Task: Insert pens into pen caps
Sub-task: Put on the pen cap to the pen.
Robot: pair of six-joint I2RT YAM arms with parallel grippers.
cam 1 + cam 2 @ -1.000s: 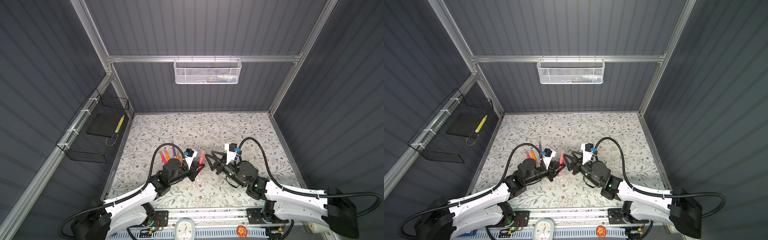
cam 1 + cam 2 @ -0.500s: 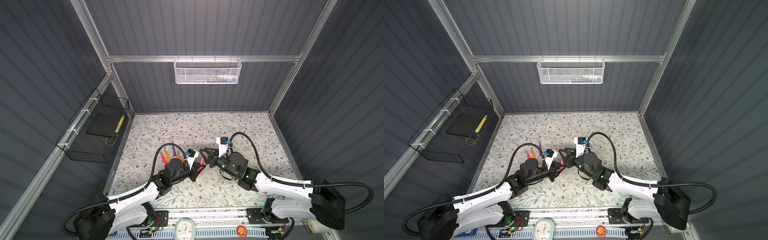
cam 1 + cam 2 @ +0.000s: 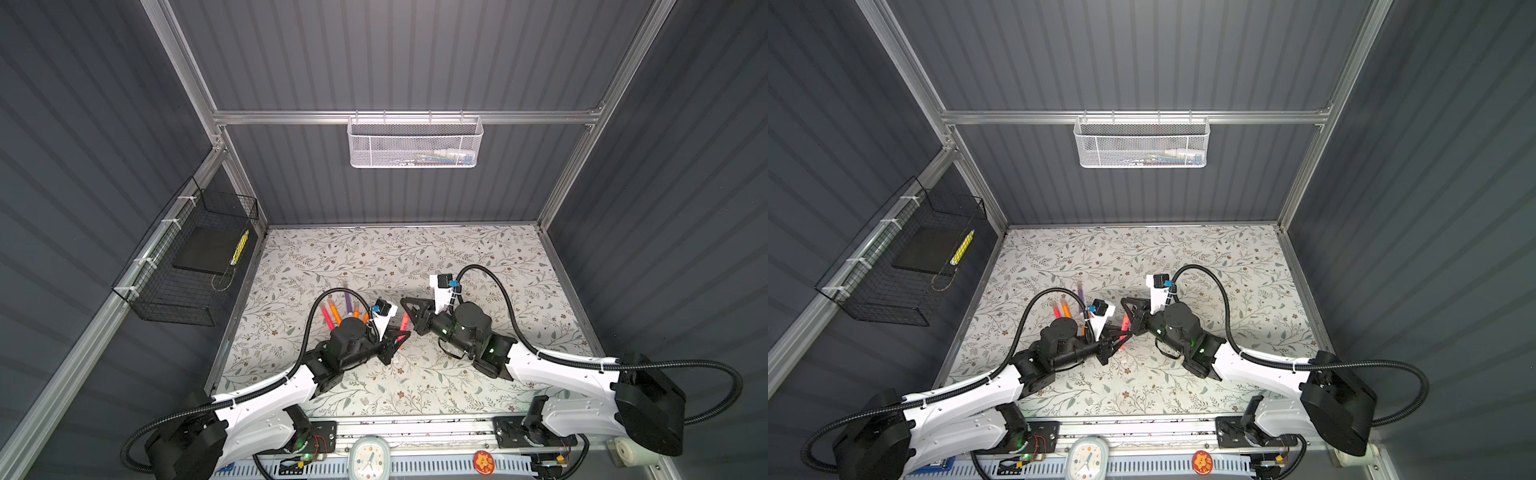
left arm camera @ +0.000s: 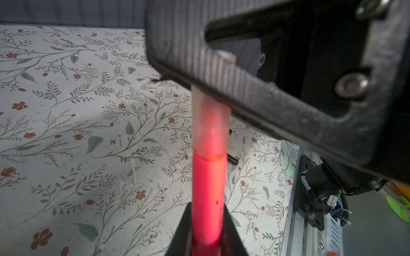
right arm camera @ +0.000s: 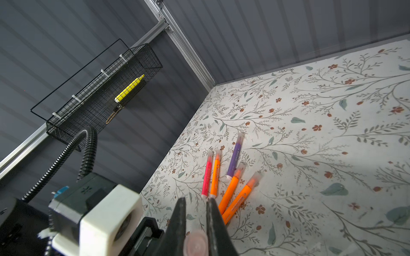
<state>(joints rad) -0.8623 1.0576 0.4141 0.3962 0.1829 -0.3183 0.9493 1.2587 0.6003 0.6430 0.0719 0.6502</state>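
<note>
**A:** Where is the pen they're working on, relative to the hands?

**B:** The pink-red pen (image 4: 208, 181) sits between the two hands, held up off the desk (image 3: 478, 249) a little left of its middle. The left hand (image 3: 397, 337) pinches the lower barrel, with a finger pressed to either side.

**A:** And its cap?

**B:** A pale translucent cap (image 4: 210, 124) sits on the pen's far end, its rim meeting the coloured barrel. The right hand (image 5: 196, 221) is pressed together on that cap. The right wrist view shows the cap's round end between the two fingers (image 5: 180, 221). In the left wrist view, one of those fingers crosses in front of the cap.

**A:** So both hands are on one pen?

**B:** Yes, from opposite ends, and their tips come close together in both top views.

**A:** What about the other pens?

**B:** There are five more, lying flat toward the desk's left edge, beyond the left hand.
- A pink pen (image 5: 207, 175) has an orange pen (image 5: 215, 175) just beside it, the two lying parallel.
- A purple pen (image 5: 234, 159) lies next to those.
- Then come a second orange pen (image 5: 230, 190) and a third orange pen (image 5: 240, 199), angled together.

**A:** Are they capped?

**B:** Each shows a translucent cap on one end. That makes six pens in all, five resting and one held.
</note>
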